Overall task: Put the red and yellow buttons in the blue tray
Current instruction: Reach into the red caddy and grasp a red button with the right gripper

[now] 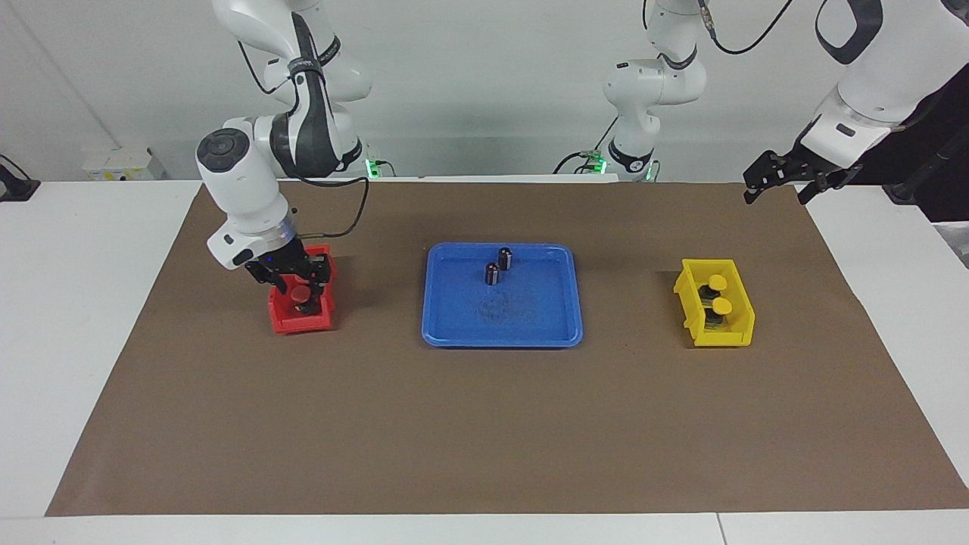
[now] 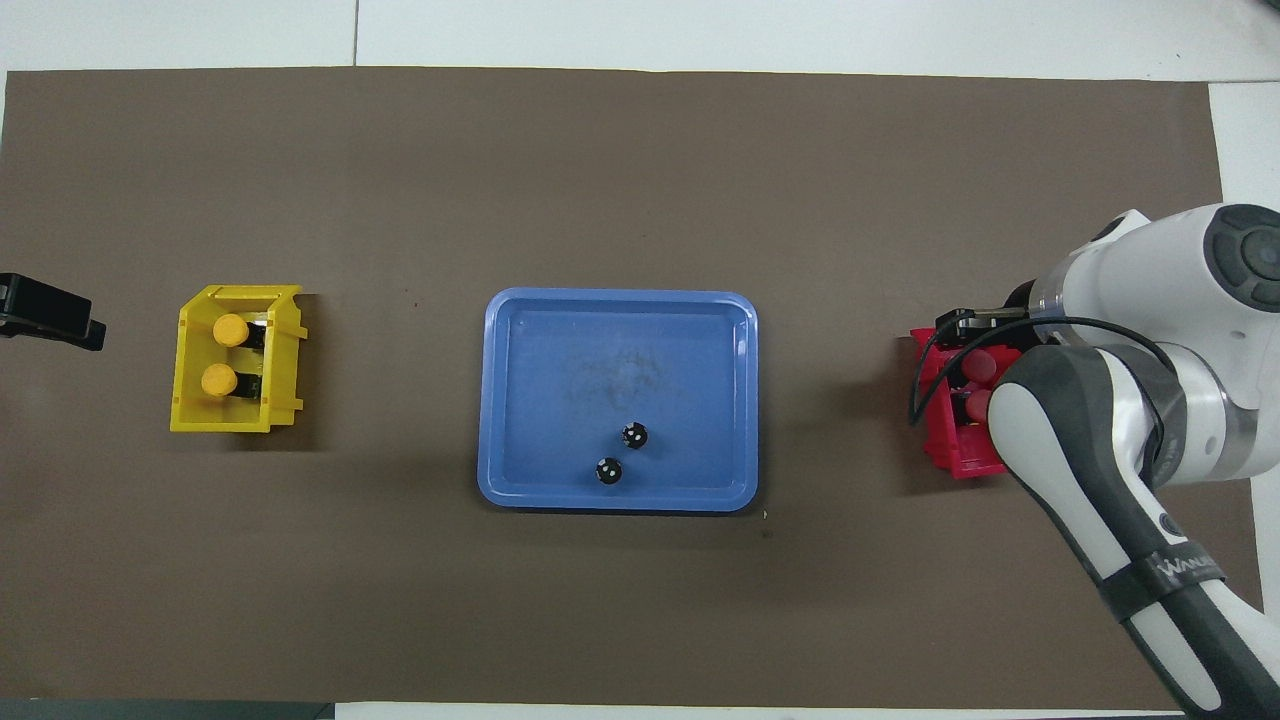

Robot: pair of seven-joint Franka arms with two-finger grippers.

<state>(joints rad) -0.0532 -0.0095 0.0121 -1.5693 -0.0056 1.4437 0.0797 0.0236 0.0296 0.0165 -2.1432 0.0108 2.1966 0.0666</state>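
The blue tray (image 1: 500, 339) (image 2: 620, 500) lies mid-table and holds two capless black cylinders (image 1: 505, 259) (image 2: 634, 435). Two yellow buttons (image 1: 718, 282) (image 2: 230, 329) stand in the yellow bin (image 1: 733, 339) (image 2: 190, 410) toward the left arm's end. Red buttons (image 1: 302, 292) (image 2: 980, 366) sit in the red bin (image 1: 299, 325) (image 2: 945, 455) toward the right arm's end. My right gripper (image 1: 301, 284) is part open above the red bin. My left gripper (image 1: 776, 195) (image 2: 50, 318) is open and empty, raised over the mat's edge past the yellow bin.
A brown mat (image 1: 484, 424) covers the table, with white table top showing around it. The right arm's forearm (image 2: 1120, 470) hangs over the mat beside the red bin and hides part of that bin from above.
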